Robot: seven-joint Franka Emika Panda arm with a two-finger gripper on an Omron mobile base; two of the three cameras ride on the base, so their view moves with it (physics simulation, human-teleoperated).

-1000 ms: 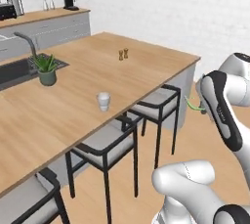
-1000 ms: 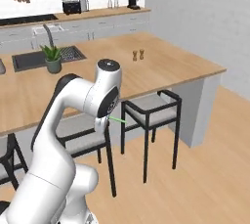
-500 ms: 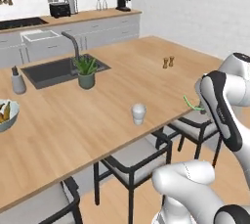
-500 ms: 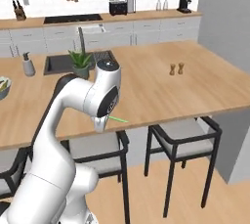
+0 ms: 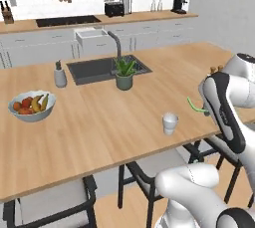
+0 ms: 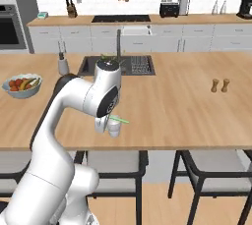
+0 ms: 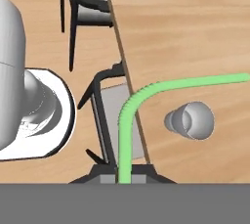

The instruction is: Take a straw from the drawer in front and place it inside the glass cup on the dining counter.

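— Pincer [image 7: 124, 179] state?
— Pressed together on the straw [image 7: 128, 120], pinching its lower end.
— Long axis?
— Runs straight up out of the pincer, then bends toward the glass cup [image 7: 191, 120].
— Cup's bearing?
— Off to the bent tip's side in the hand view, upright on the table [image 5: 99, 122] near its front edge, apart from the straw. Looks to need a shift over the mouth.

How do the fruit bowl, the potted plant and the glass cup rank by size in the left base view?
1. fruit bowl, widest
2. potted plant
3. glass cup, smallest though nearest the camera
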